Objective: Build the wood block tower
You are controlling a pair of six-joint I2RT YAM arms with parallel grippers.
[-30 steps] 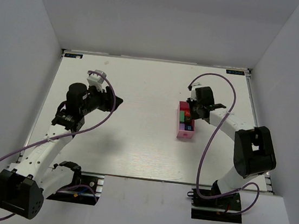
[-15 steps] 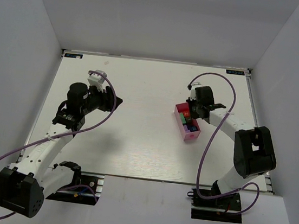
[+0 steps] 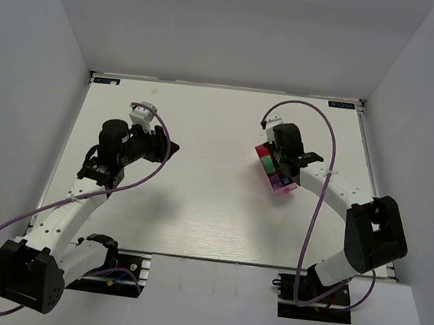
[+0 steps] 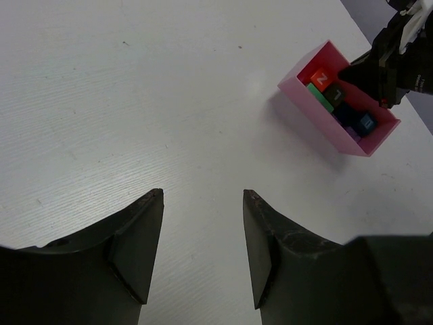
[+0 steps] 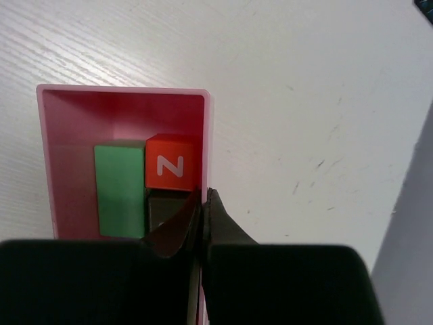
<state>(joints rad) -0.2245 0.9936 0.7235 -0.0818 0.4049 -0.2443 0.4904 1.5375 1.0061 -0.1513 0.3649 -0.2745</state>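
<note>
The wooden blocks lie inside a pink box (image 3: pixel 277 178). In the right wrist view I see a red block marked N (image 5: pixel 169 168), a green block (image 5: pixel 120 186) and a dark block (image 5: pixel 162 208) inside the pink box (image 5: pixel 122 90). My right gripper (image 5: pixel 203 193) is shut on the box's right wall, one finger inside and one outside. The left wrist view shows the box (image 4: pixel 318 122) held askew, with a blue block (image 4: pixel 365 123) in it too. My left gripper (image 4: pixel 203 196) is open and empty over bare table, far left of the box.
White walls enclose the white table (image 3: pixel 196 200) on three sides. The right arm's purple cable (image 3: pixel 326 144) arches over the back right. The left arm (image 3: pixel 112 146) hangs over the left half of the table.
My right gripper has turned the pink box from straight to diagonal and shifted it slightly back and left. The left arm has barely moved.
</note>
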